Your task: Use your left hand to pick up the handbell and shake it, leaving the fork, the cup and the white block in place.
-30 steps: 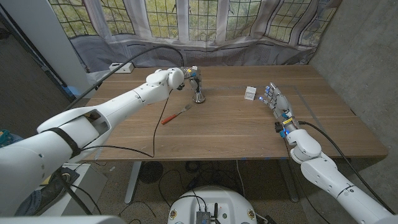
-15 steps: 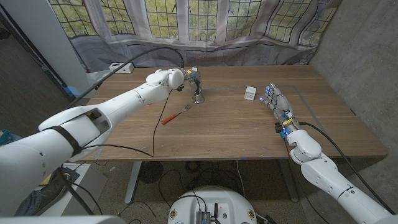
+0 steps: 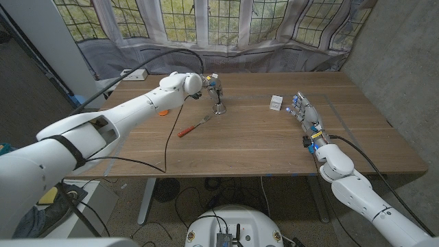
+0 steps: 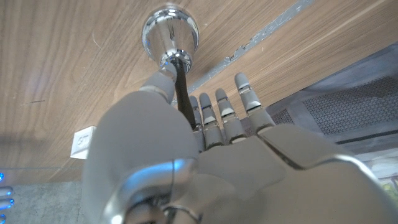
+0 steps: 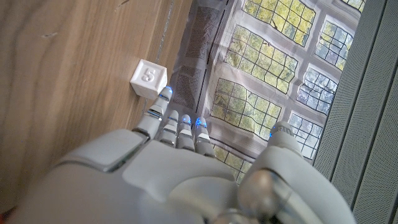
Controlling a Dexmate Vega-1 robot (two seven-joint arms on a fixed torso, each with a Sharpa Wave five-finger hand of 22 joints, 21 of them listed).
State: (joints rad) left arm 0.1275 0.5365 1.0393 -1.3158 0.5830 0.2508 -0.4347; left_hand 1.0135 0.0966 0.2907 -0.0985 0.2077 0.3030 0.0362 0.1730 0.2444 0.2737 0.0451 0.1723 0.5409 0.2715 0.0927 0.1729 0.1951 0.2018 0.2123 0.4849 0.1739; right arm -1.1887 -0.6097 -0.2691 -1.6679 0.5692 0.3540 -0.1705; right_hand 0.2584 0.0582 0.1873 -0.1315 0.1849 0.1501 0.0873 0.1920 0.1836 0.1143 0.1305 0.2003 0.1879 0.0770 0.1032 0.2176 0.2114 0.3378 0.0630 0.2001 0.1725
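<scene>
The chrome handbell (image 3: pixel 218 107) is at the back middle of the table, its black handle upright. My left hand (image 3: pixel 211 85) is opening around that handle from above. In the left wrist view the handle (image 4: pixel 180 84) runs between thumb and fingers, down to the shiny bell (image 4: pixel 170 30). I cannot tell whether the bell touches the wood. The fork (image 3: pixel 194 125), with its orange-red handle, lies in front of the bell. The white block (image 3: pixel 276 103) sits to the right and also shows in both wrist views (image 5: pixel 148 78) (image 4: pixel 83 142). My right hand (image 3: pixel 306 115) is near the block, fingers straight and apart, holding nothing.
An orange thing (image 3: pixel 162 113), perhaps the cup, peeks out from behind my left forearm. A black cable (image 3: pixel 170 140) hangs from the left arm across the table. A curtain and windows stand behind the table's far edge (image 3: pixel 274 73).
My left forearm has risen a little and uncovered the orange thing behind it. The bell stays in about the same spot under the hand. The right hand has not moved.
</scene>
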